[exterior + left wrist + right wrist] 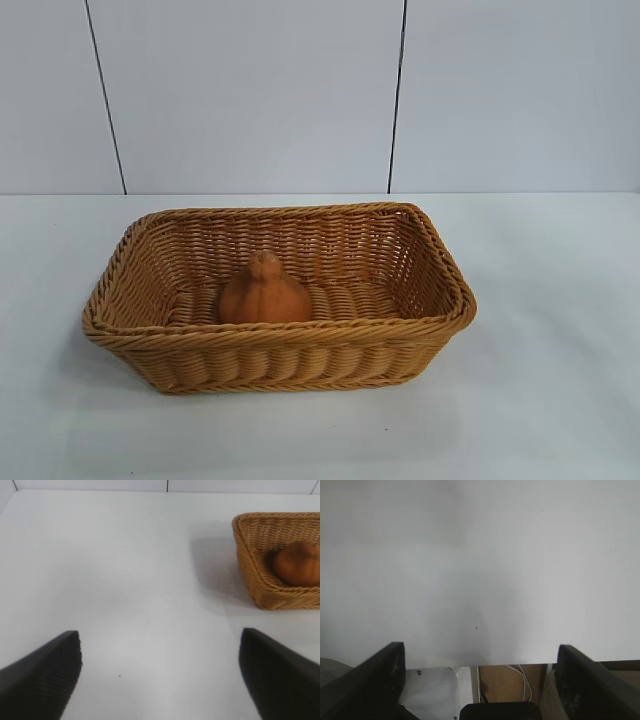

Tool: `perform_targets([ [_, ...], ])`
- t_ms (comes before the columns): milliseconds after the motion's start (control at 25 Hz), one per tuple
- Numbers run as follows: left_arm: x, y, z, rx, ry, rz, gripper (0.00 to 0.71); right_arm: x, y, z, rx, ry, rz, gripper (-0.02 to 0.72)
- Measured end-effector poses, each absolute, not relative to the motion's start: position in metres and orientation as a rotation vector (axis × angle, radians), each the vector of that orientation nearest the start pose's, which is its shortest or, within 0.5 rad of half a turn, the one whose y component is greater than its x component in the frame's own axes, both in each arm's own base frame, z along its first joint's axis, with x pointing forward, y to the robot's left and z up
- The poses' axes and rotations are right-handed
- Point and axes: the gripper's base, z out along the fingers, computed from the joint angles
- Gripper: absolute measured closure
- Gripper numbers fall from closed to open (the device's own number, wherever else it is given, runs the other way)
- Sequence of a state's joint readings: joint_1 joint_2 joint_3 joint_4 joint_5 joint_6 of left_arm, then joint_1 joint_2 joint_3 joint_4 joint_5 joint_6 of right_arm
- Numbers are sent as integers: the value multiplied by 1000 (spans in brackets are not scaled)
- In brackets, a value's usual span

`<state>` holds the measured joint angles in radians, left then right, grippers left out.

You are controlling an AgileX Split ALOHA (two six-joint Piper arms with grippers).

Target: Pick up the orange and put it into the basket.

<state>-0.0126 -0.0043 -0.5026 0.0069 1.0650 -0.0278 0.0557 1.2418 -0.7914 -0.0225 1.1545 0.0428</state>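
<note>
The orange (264, 293) lies inside the basket (300, 366), knob upward, close to the front wall. No arm shows in the exterior view. The left wrist view has the basket (252, 565) off to one side with the orange (298, 564) in it, well apart from my left gripper (160, 645), which stands open over bare table with nothing between its fingers. My right gripper (480, 652) is open too, held over the table's edge, with neither orange nor basket in its view.
The white table (560, 300) surrounds the basket on all sides, with a panelled wall (250, 90) behind. Past the table edge in the right wrist view are a white cable (520, 680) and a brown panel (505, 685).
</note>
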Motion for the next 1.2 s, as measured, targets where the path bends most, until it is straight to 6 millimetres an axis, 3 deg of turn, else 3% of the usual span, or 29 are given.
perform_targets([
  [280,-6,1,278,-16,2042,-17,98,115,5,231,-27,2873,-3,135],
  [600,-6,1,278,-16,2042,-17,98,52,2,270,-17,2366,37,135],
  [840,-6,1,278,-16,2042,-17,98,7,0,278,-13,2071,53,135],
  [1200,-6,1,278,-16,2042,-17,98,-3,0,278,-13,2013,63,135],
])
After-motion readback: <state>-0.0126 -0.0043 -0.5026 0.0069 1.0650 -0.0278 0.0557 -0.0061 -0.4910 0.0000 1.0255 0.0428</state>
